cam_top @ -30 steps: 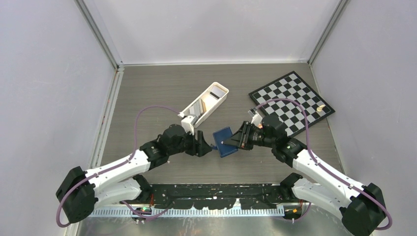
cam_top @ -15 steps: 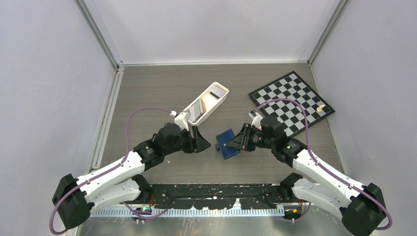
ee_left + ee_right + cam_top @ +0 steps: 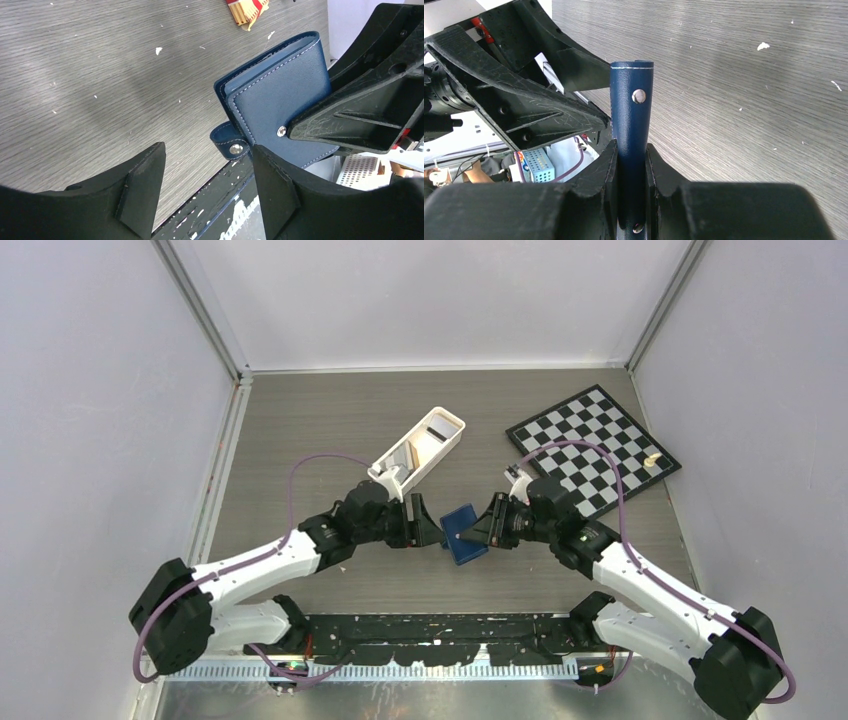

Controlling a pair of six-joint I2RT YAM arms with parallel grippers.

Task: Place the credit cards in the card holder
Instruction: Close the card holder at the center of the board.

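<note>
My right gripper (image 3: 631, 150) pinches the closed card holder (image 3: 631, 107) by the side away from its strap, holding it tilted, broad face up, above the middle of the worktop. My left gripper (image 3: 205, 167) stands spread, just beside the unsnapped strap (image 3: 229, 142). The holder seems light, its smooth covers stiff yet hinged; I'd take the front cover's free edge. The cards (image 3: 406, 457) seem to sit in the white tray (image 3: 453, 436) behind.

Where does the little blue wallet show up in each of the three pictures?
Top view: the card holder is just below and right of centre.
Left wrist view: card holder right of centre, its flat face toward the camera.
Right wrist view: card holder at centre, edge-on, rising from between the near fingers.
Shared landmark: the right hand pinching it shows in all three.
</note>
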